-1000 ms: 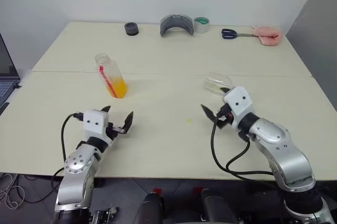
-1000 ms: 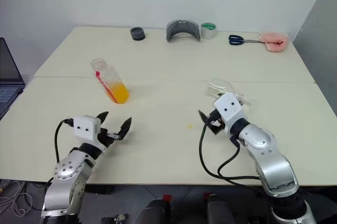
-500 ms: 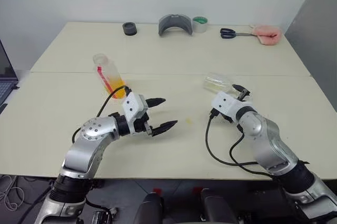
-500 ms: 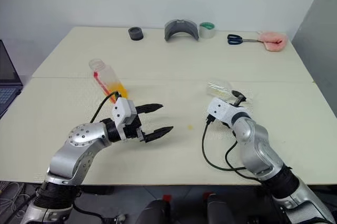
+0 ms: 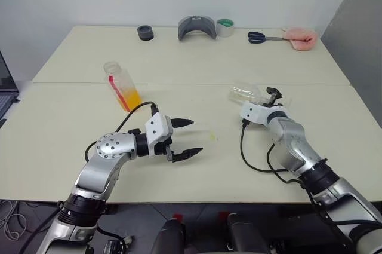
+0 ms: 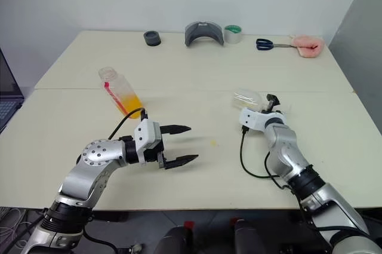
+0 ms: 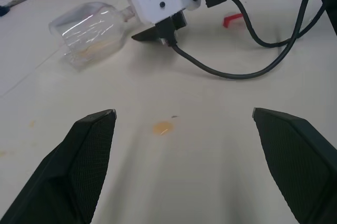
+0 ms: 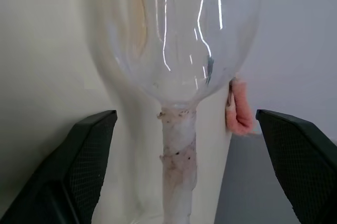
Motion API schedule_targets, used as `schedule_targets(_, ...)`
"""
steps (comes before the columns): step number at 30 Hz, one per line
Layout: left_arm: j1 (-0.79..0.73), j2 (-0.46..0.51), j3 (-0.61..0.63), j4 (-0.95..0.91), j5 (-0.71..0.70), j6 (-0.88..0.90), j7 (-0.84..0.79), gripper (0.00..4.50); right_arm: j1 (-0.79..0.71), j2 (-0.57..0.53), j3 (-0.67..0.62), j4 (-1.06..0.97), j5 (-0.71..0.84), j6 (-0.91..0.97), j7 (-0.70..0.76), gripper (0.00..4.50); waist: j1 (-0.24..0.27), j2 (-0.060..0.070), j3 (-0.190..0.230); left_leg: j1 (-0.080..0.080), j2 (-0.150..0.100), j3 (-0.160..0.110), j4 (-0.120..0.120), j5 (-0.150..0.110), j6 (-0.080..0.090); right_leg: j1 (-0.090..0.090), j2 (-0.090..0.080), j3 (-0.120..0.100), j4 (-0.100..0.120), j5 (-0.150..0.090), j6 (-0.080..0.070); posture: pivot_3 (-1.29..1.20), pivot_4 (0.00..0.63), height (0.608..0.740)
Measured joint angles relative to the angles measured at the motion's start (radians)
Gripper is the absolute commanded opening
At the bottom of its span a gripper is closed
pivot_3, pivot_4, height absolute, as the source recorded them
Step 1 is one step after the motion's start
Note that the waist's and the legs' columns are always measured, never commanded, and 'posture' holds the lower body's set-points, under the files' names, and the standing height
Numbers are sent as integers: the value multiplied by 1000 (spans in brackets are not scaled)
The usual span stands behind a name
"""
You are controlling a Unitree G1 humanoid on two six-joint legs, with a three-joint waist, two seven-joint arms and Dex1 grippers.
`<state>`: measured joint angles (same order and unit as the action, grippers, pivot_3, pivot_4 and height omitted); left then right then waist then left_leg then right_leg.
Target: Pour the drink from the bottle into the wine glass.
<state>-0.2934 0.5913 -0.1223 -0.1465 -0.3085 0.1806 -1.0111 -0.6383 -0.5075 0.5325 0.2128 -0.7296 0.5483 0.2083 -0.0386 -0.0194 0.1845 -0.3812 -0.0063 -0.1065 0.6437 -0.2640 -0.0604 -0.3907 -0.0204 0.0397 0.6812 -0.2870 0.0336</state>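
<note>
the wine glass (image 5: 246, 94) lies on its side; the right gripper (image 5: 271, 100) spreads wide around its stem, left gripper (image 5: 188, 138) wide, empty.

Two arms in silver-grey metallic shells with rounded joint housings and black bands at the joints. Left gripper (image 5: 186, 138): white boxy wrist block with small dark screw holes, two black pointed fingers (image 7: 87, 155) with a fine mesh texture on the inner faces. Right gripper (image 5: 271, 98): same white block and black fingers. Black cable looping from each white block back along the forearm, toward 6 o'clock
</note>
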Motion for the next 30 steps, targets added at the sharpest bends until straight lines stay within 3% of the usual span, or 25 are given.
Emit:
schedule_targets(5,14,-9,2,13,7,-21,16,4467,-38,34,-2,93,-28,-43,-31,4500,-4,0,0,1,0,0,0,0,0,0,0,0,0,0,0,0,150,740)
schedule_targets(8,23,-20,2,19,11,-35,20,4500,-50,49,-10,128,-30,-55,-33,3913,-6,0,0,1,0,0,0,0,0,1,0,0,0,0,0,0,150,740)
schedule_targets(18,45,-44,1,19,21,-38,44,4500,-50,67,-50,148,-26,-59,9,377,-6,0,0,1,0,0,0,0,0,1,0,0,0,0,0,0,150,740)
schedule_targets(24,50,-49,26,6,-4,18,87,4500,-74,144,-194,136,95,-53,7,308,-19,0,0,1,1,0,0,0,0,0,0,0,1,0,0,0,150,740)
schedule_targets(30,97,-4,145,-67,-145,212,113,4500,-268,309,-419,249,361,-150,-21,307,-35,1,0,1,2,0,-1,0,0,-1,1,1,2,0,-1,0,150,740)
